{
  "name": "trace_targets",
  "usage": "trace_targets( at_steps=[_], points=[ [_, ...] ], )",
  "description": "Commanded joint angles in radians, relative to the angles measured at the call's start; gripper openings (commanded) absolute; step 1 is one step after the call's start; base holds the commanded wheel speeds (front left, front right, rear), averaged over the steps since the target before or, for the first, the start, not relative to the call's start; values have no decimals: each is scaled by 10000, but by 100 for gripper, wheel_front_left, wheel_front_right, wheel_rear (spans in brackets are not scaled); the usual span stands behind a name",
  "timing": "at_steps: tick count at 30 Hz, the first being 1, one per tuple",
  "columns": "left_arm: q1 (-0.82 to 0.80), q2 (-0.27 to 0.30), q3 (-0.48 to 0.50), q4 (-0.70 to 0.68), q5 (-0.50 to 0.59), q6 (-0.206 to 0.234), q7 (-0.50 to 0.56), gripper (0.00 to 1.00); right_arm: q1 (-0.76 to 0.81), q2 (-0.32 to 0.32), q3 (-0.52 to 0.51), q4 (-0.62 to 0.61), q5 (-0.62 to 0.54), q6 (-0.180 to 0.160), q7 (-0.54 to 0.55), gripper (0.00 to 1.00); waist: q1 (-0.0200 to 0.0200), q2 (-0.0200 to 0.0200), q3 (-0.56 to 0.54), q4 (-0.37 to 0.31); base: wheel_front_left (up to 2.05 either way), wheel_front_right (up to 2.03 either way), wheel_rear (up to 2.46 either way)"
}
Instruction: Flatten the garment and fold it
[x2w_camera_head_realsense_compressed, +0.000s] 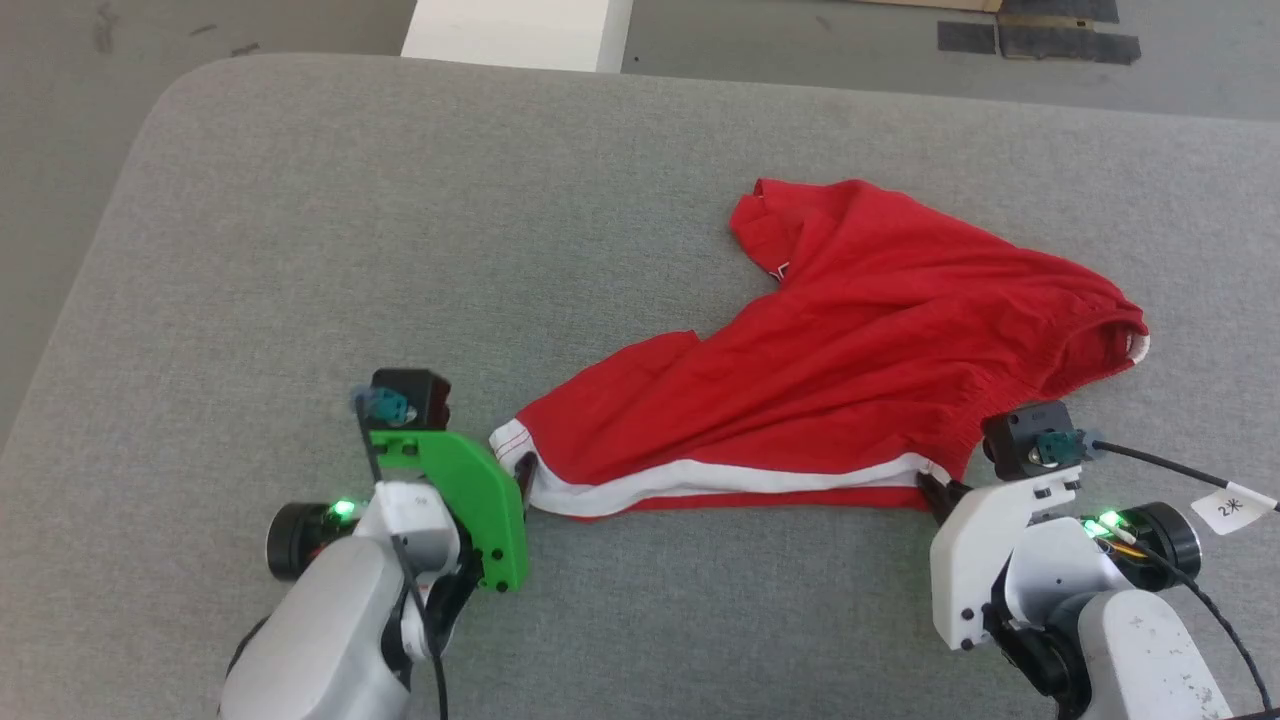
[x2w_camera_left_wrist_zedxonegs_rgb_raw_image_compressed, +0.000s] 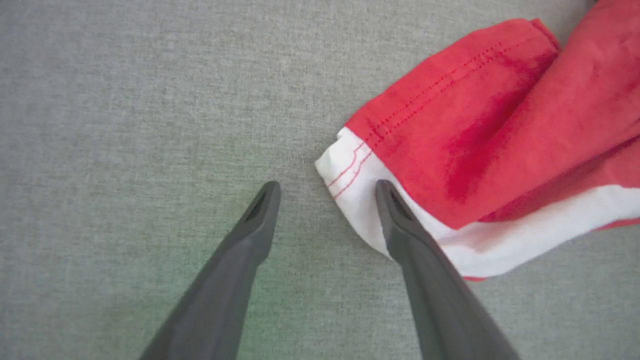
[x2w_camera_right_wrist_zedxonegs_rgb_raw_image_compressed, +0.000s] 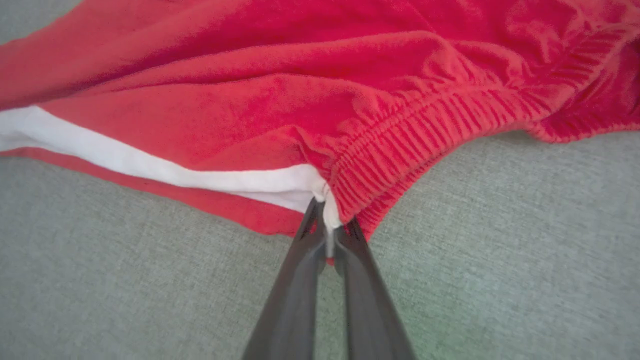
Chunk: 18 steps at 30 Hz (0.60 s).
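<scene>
Right gripper (x2w_camera_right_wrist_zedxonegs_rgb_raw_image_compressed: 327, 220) pinched on the shorts (x2w_camera_head_realsense_compressed: 850, 340); left gripper (x2w_camera_left_wrist_zedxonegs_rgb_raw_image_compressed: 327, 185) spread wide at the hem.

The right fingers are closed tight on the corner where the white stripe (x2w_camera_right_wrist_zedxonegs_rgb_raw_image_compressed: 150, 167) meets the gathered waistband (x2w_camera_right_wrist_zedxonegs_rgb_raw_image_compressed: 415, 145). The left fingers stand wide apart and hold nothing, one over the white hem corner (x2w_camera_left_wrist_zedxonegs_rgb_raw_image_compressed: 350, 170), the other over bare cloth. The shorts lie rumpled on the right half of the grey tabletop (x2w_camera_head_realsense_compressed: 300, 250). Beyond its far edge are grey floor (x2w_camera_head_realsense_compressed: 40, 200), a white block (x2w_camera_head_realsense_compressed: 515, 35) and dark tape patches (x2w_camera_head_realsense_compressed: 1040, 40).
</scene>
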Motion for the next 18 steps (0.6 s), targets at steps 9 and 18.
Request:
trace_targets(
  at_steps=[9,18],
  points=[
    [-544,53,-375,333,-164,-187,859,0,97,21,-63,-63,75,-15,-19,0,0,0,203,-220,0,0,0],
    [-317,-158,264,64,-814,-201,162,0,131,46,-240,-138,247,-15,-176,0,0,0,-43,-315,0,0,0]
  ],
)
